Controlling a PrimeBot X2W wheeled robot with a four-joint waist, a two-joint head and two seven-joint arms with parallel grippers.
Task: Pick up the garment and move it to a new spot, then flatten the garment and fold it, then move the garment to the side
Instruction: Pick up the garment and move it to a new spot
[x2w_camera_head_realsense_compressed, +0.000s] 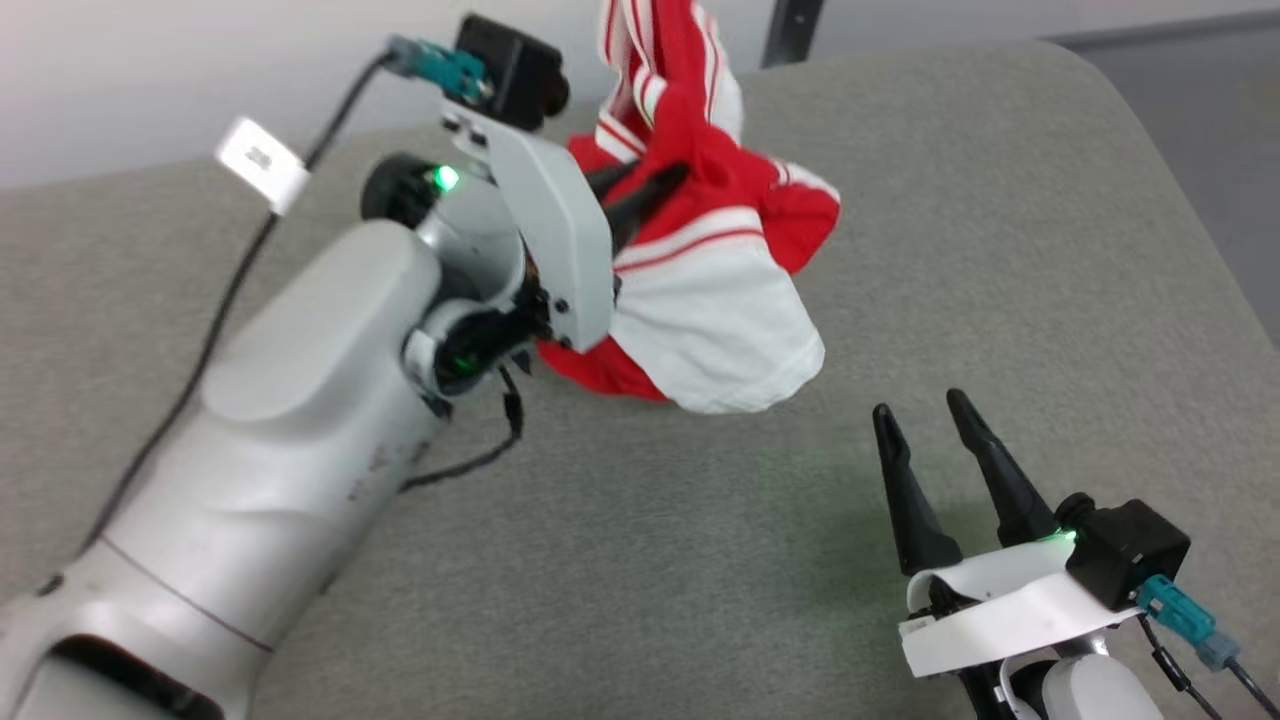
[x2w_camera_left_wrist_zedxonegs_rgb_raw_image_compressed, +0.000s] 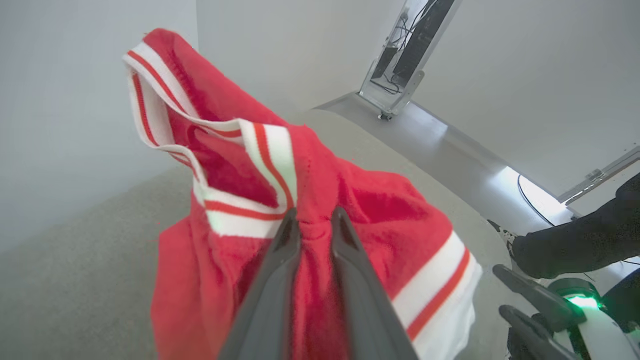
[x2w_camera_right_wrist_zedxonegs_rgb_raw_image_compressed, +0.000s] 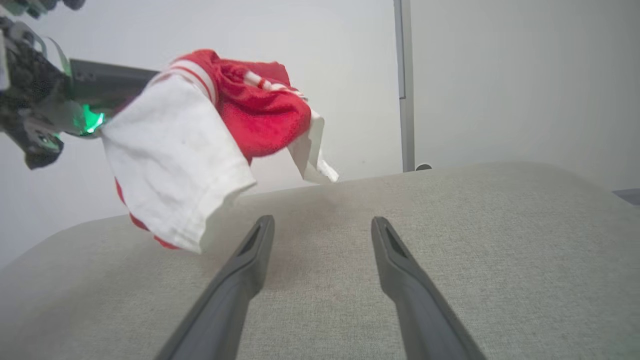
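One garment (x2w_camera_head_realsense_compressed: 720, 280), red and white, bunched, hanging pinched in closed left gripper (x2w_camera_head_realsense_compressed: 655, 185) over grey padded surface (x2w_camera_head_realsense_compressed: 700, 560). One right gripper (x2w_camera_head_realsense_compressed: 920, 405), fingers spread, empty.

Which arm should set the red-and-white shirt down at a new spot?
Left. The left gripper is clamped on the small red white-sleeved cloth shirt, holding it bunched over the grey fabric surface; the right gripper is open and empty.

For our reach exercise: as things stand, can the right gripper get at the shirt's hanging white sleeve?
Probably yes: the right gripper is open, with only bare grey surface between it and the white sleeve.
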